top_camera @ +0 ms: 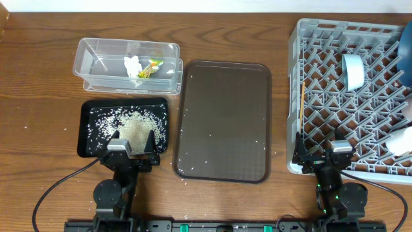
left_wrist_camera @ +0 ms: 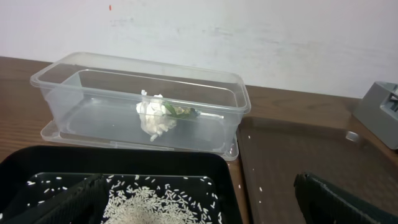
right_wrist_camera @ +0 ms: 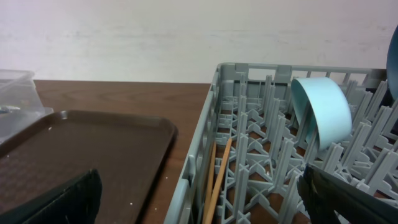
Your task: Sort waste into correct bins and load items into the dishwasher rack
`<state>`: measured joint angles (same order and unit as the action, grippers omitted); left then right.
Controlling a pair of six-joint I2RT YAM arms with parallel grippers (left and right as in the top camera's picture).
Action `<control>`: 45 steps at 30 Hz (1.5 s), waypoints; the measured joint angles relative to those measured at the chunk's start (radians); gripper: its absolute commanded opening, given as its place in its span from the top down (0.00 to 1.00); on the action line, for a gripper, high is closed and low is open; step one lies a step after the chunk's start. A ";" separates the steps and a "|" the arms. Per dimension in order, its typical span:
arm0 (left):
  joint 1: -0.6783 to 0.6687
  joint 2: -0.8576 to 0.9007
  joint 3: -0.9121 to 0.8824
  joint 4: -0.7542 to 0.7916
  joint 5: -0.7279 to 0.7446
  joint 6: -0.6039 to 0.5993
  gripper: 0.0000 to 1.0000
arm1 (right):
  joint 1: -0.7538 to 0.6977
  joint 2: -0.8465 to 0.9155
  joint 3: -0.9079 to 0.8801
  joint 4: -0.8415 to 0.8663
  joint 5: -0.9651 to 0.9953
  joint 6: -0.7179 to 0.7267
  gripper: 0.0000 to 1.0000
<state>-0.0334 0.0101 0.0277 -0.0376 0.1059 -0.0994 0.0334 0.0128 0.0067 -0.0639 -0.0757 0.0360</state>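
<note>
The clear tub [top_camera: 90, 51] holds the white tissue [top_camera: 133, 66] and the yellow-green wrapper [top_camera: 152, 67]; both also show in the left wrist view, the tissue [left_wrist_camera: 154, 118] and the wrapper [left_wrist_camera: 180, 111]. The black tray [top_camera: 83, 129] holds loose rice [top_camera: 132, 124]. The grey rack [top_camera: 293, 96] holds the light-blue bowl [top_camera: 353, 71], two chopsticks [top_camera: 302, 100], the dark-blue plate [top_camera: 405, 50] and a white cup [top_camera: 402, 140]. My left gripper [top_camera: 133, 147] is open over the black tray's near edge. My right gripper [top_camera: 322, 156] is open at the rack's near left corner.
The large dark-brown serving tray [top_camera: 223, 119] lies between the black tray and the rack, with a few stray rice grains on it. Scattered grains lie on the wooden table [top_camera: 38, 116]. A pale wall stands behind the table.
</note>
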 measured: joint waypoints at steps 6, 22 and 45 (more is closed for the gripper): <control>0.000 0.000 0.000 0.000 0.000 0.000 0.02 | 0.000 0.000 0.000 0.000 0.000 0.000 0.01; 0.000 0.000 -0.015 0.042 -0.008 0.011 0.02 | 0.000 0.000 0.000 0.000 0.000 0.000 0.01; 0.000 0.000 -0.012 0.015 -0.031 0.026 0.02 | 0.000 0.000 0.000 0.000 0.000 0.000 0.01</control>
<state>-0.0334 0.0101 0.0154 -0.0223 0.0750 -0.0731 0.0334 0.0128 0.0067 -0.0639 -0.0753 0.0360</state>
